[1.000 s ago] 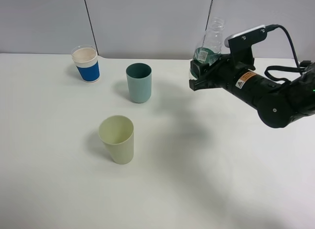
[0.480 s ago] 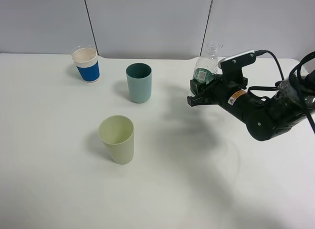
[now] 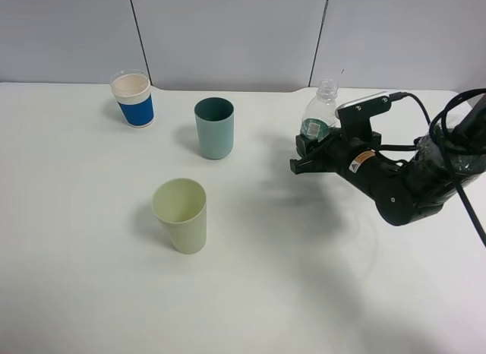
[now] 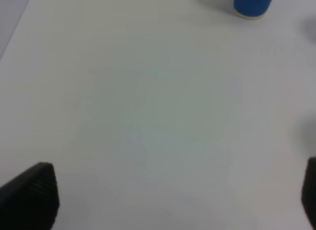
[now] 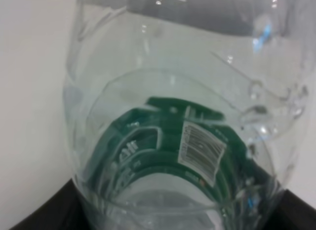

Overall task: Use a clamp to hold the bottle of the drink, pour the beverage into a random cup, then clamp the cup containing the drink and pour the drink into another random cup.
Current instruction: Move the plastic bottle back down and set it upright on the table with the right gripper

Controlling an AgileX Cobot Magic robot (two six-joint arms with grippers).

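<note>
A clear plastic bottle (image 3: 320,114) with a green label stands upright in my right gripper (image 3: 305,152), which is shut on its lower body, low over the table at right of centre. In the right wrist view the bottle (image 5: 173,136) fills the frame, with dark fingertips (image 5: 42,216) at its sides. Three cups stand to the left: a teal cup (image 3: 214,128), a light green cup (image 3: 181,215), and a blue and white paper cup (image 3: 133,99). My left gripper (image 4: 168,198) is open over bare table, out of the high view. The blue cup's base (image 4: 253,4) shows far from it.
The white table (image 3: 250,293) ends at a grey panelled wall (image 3: 228,27) at the back. Black cables (image 3: 444,115) trail from the right arm at the right edge.
My right gripper has come down and slightly left with the bottle, from well above the table to just over it. The bottle stayed upright. The cups have not moved.
</note>
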